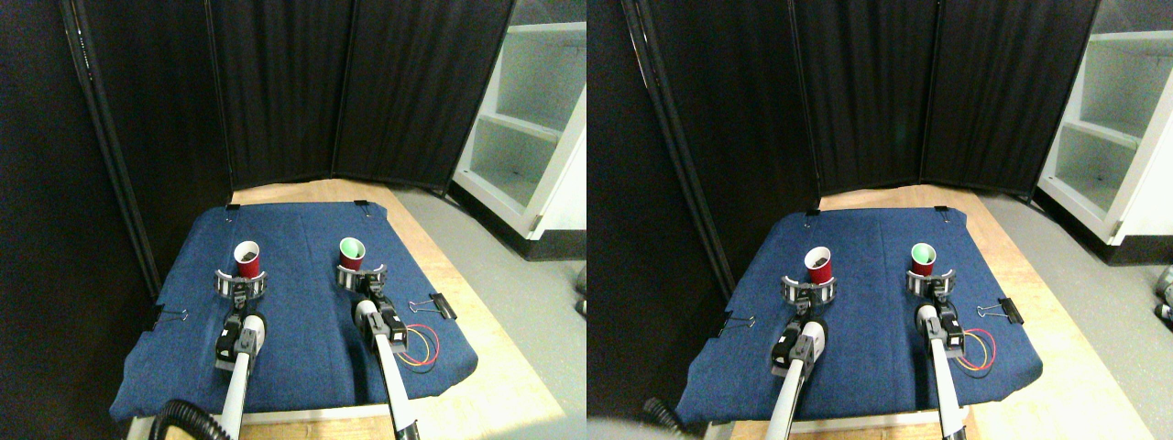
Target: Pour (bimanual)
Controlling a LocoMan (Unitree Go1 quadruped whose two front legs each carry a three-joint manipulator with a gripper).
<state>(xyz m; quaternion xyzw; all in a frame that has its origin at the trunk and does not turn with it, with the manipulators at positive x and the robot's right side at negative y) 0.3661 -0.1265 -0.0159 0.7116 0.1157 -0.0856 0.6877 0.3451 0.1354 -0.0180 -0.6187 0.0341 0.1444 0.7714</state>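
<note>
The left gripper (240, 284) has its curved fingers (223, 282) open just in front of the upright red cup (246, 259). The right gripper (359, 276) is likewise open just in front of the upright green cup (352, 252). Both stand on the blue-clothed worktop (302, 348).

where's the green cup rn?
Stereo pair view: the green cup stands upright on the blue cloth, right of centre, at the tip of the right tool. The red cup is to its left, at the left tool.
</note>
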